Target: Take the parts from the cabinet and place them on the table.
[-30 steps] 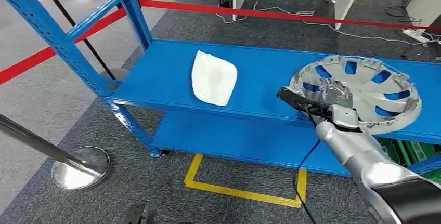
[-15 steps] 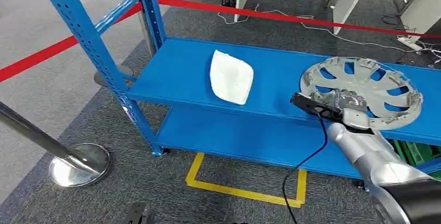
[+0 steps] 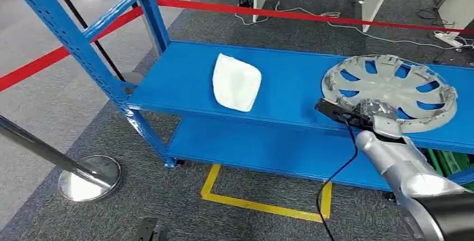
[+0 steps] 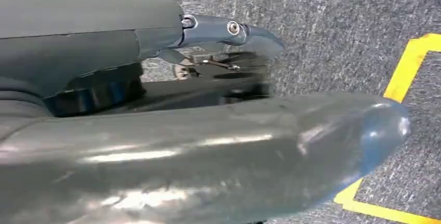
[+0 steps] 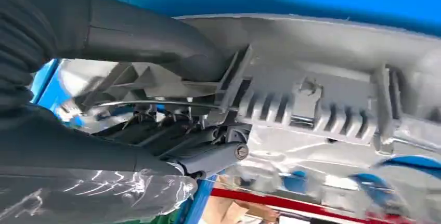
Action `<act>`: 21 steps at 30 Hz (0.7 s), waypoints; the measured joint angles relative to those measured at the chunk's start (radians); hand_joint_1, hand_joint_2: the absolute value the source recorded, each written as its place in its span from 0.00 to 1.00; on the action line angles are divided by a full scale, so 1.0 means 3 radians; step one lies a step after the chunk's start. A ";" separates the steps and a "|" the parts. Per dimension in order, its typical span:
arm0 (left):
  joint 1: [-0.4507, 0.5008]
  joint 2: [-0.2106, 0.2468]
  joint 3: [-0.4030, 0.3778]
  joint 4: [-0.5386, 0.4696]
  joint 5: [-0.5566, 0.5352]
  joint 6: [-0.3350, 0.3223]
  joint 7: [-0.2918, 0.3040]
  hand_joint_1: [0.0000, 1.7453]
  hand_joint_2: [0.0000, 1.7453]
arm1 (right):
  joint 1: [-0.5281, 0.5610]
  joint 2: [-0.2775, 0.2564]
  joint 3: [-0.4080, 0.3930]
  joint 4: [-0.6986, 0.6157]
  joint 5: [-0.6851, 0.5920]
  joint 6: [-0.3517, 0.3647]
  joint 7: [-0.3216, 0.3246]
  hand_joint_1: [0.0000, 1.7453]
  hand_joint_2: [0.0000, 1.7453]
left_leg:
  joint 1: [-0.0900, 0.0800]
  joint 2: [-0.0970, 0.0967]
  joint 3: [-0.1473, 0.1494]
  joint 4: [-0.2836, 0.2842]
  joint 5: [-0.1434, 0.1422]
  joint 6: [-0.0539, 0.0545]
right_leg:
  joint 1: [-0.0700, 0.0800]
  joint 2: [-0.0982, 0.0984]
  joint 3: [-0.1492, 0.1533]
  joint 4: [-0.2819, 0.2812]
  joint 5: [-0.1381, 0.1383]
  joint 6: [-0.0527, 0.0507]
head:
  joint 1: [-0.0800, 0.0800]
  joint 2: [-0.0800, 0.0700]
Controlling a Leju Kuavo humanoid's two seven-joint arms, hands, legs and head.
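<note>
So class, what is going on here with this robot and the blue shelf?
The robot's right hand grips the near rim of a silver hubcap lying on the blue shelf. A white part lies untouched further along the same shelf. The left hand hangs over the carpet, holding nothing visible.

Pouch (image 3: 236, 89) left of hubcap (image 3: 391, 91), seemingly apart

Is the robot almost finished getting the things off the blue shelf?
Not nearly. Nothing looks moved yet: the silver wheel cover and the white part both lie on the blue shelf. The right hand is at the wheel cover's near rim, its fingers on it in the right wrist view. Lifting and carrying both parts remains.
</note>
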 joint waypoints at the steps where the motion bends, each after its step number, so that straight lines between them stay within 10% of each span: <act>1: 0.0000 0.0000 0.0001 0.0000 0.0001 0.0003 0.0000 0.00 0.00 | 0.0007 0.0005 -0.0011 0.0001 0.0006 -0.0012 -0.0004 1.00 1.00 | 0.0000 0.0000 -0.0021 0.0026 0.0037 0.0000 | -0.0002 -0.0003 0.0001 0.0000 0.0000 0.0001 | 0.0001 0.0000; 5: 0.0000 0.0003 0.0001 0.0000 0.0003 0.0003 0.0000 0.00 0.00 | 0.0006 0.0008 -0.0050 0.0004 0.0029 -0.0036 -0.0022 1.00 1.00 | 0.0025 0.0011 0.0433 -0.0891 0.0530 -0.0019 | -0.0019 -0.0004 0.0011 0.0005 -0.0008 0.0054 | 0.0000 0.0000; 10: 0.0007 -0.0006 0.0001 0.0000 0.0003 0.0003 -0.0001 0.00 0.00 | 0.0029 0.0009 -0.0111 0.0006 0.0061 -0.0074 -0.0037 1.00 1.00 | 0.0016 -0.0005 0.0457 -0.1005 0.0500 0.0118 | -0.0015 0.0010 -0.0013 -0.0017 0.0004 0.0147 | -0.0001 0.0000; 11: 0.0003 -0.0006 0.0001 0.0000 0.0003 0.0005 -0.0003 0.00 1.00 | 0.0032 0.0009 -0.0126 0.0006 0.0065 -0.0079 -0.0043 1.00 1.00 | 0.0018 -0.0003 0.0459 -0.1005 0.0501 0.0137 | -0.0019 0.0007 -0.0052 0.0035 -0.0041 0.0157 | 0.0012 0.0000; 14: 0.0003 -0.0009 0.0003 0.0000 0.0011 0.0016 0.0000 0.00 1.00 | 0.0049 0.0009 -0.0140 0.0019 0.0081 -0.0099 -0.0057 1.00 1.00 | 0.0006 -0.0001 0.0458 -0.1005 0.0491 0.0173 | -0.0018 0.0005 -0.0400 0.0779 -0.0396 0.0170 | 0.0037 0.0000; 16: 0.0004 -0.0009 0.0016 0.0000 0.0052 0.0014 0.0052 0.00 1.00 | 0.0076 0.0011 -0.0159 0.0024 0.0107 -0.0116 -0.0060 1.00 1.00 | 0.0004 -0.0002 0.0464 -0.1004 0.0486 0.0179 | -0.0018 0.0005 -0.0554 0.1054 -0.0441 0.0174 | 0.0037 0.0000; 20: 0.0004 -0.0009 0.0085 0.0000 0.0149 -0.0154 0.0098 0.00 1.00 | 0.0047 0.0031 -0.0192 0.0025 0.0143 -0.0097 -0.0076 1.00 1.00 | 0.0020 -0.0004 0.0526 -0.1002 0.0446 0.0128 | -0.0038 -0.0002 -0.0092 0.0111 0.0056 0.0177 | 0.0038 0.0000; 21: 0.0000 -0.0006 0.0090 0.0000 0.0151 -0.0179 0.0108 0.00 1.00 | 0.0033 0.0044 -0.0193 0.0027 0.0160 -0.0094 -0.0081 1.00 1.00 | -0.0003 -0.0007 0.0516 -0.0990 0.0434 0.0102 | -0.0019 0.0008 -0.0022 0.0026 -0.0010 0.0171 | 0.0042 0.0000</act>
